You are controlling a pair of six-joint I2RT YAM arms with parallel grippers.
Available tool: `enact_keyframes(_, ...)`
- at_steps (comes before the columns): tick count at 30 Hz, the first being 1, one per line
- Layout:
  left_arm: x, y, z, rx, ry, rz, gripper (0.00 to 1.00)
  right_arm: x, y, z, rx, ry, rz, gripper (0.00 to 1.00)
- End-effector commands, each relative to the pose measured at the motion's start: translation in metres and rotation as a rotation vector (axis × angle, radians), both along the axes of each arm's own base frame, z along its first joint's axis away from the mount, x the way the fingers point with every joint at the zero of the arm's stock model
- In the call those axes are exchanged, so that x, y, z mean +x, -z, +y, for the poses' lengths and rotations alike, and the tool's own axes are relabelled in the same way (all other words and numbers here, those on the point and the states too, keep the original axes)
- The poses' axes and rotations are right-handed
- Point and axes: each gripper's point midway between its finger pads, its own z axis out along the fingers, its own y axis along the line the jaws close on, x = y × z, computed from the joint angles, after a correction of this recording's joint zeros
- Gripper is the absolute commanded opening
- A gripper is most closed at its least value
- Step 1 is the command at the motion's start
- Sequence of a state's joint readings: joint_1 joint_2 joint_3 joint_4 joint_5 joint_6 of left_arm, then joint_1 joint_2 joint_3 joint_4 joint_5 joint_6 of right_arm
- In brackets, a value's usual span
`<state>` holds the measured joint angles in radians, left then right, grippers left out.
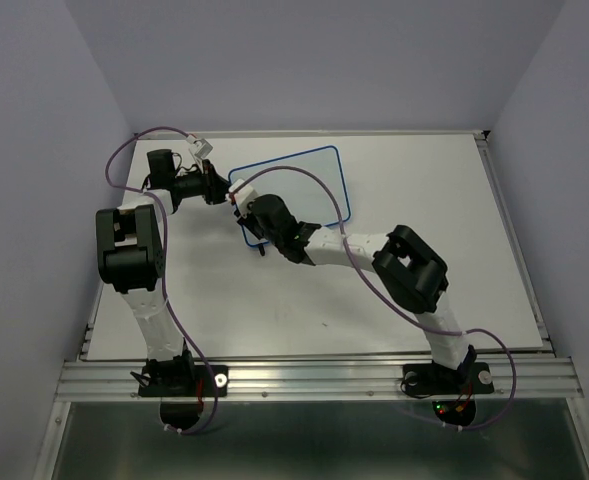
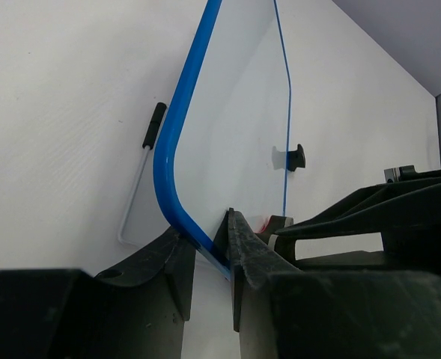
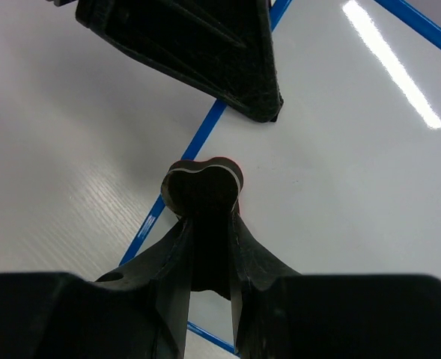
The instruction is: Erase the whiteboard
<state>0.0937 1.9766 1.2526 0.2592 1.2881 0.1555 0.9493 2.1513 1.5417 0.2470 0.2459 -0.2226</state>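
Observation:
The whiteboard [image 1: 299, 180], white with a thin blue rim, lies at the back middle of the table. My left gripper [image 1: 221, 188] is shut on its far-left corner; in the left wrist view the blue rim [image 2: 177, 142] runs between the fingers. My right gripper [image 1: 246, 213] is shut on a small black eraser [image 3: 204, 188] with a red edge, pressed on the board just inside its left rim [image 3: 205, 131]. The eraser also shows in the left wrist view [image 2: 276, 224]. I see no marks on the visible board surface.
A thin white wire with a black tip shows beside the board in the left wrist view. A black foot [image 2: 298, 156] sticks out at the board's near edge. The left gripper's fingers [image 3: 205, 45] sit just beyond the eraser. Purple cables loop over both arms.

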Motion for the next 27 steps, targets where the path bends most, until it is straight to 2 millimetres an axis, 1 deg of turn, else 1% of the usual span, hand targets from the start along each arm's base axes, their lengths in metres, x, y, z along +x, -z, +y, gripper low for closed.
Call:
enact_keyframes(1,0.015,-0.01,0.001,0.081,-0.014,-0.159,0.0,-0.043,0.072,0.02,-0.134,-0.205,0.151,0.01)
enact_keyframes(2,0.015,-0.01,0.001,0.081,-0.012,-0.16,0.0,-0.049,0.076,0.024,-0.14,-0.22,0.157,0.01)
enact_keyframes(4,0.015,-0.01,0.001,0.081,-0.012,-0.16,0.0,-0.051,0.082,0.026,-0.145,-0.237,0.166,0.01)
enact_keyframes(7,0.015,-0.01,0.0,0.082,-0.013,-0.16,0.0,-0.05,0.082,0.028,-0.144,-0.243,0.163,0.01)
enact_keyframes(11,0.015,-0.009,0.0,0.082,-0.015,-0.157,0.0,-0.054,0.082,0.034,-0.133,-0.276,0.172,0.01)
enact_keyframes(13,0.015,-0.01,0.0,0.081,-0.014,-0.159,0.0,-0.061,0.085,0.039,-0.123,-0.319,0.194,0.01)
enact_keyframes(17,0.016,-0.01,0.001,0.079,-0.017,-0.157,0.0,-0.066,0.087,0.045,-0.114,-0.364,0.207,0.01)
enact_keyframes(18,0.016,-0.01,0.001,0.078,-0.017,-0.154,0.0,-0.066,0.082,0.048,-0.102,-0.367,0.206,0.01)
enact_keyframes(20,0.016,-0.011,0.0,0.078,-0.018,-0.157,0.0,-0.065,0.08,0.049,-0.105,-0.372,0.198,0.01)
enact_keyframes(23,0.017,-0.011,0.001,0.078,-0.025,-0.154,0.0,-0.061,0.068,0.044,-0.105,-0.35,0.166,0.01)
enact_keyframes(24,0.017,-0.012,0.0,0.077,-0.022,-0.158,0.0,-0.06,0.06,0.044,-0.092,-0.344,0.152,0.01)
enact_keyframes(25,0.017,-0.012,0.001,0.076,-0.027,-0.157,0.0,-0.06,0.045,0.042,-0.07,-0.341,0.127,0.01)
enact_keyframes(27,0.018,-0.012,0.001,0.074,-0.028,-0.157,0.0,-0.064,0.024,0.041,-0.022,-0.344,0.11,0.01)
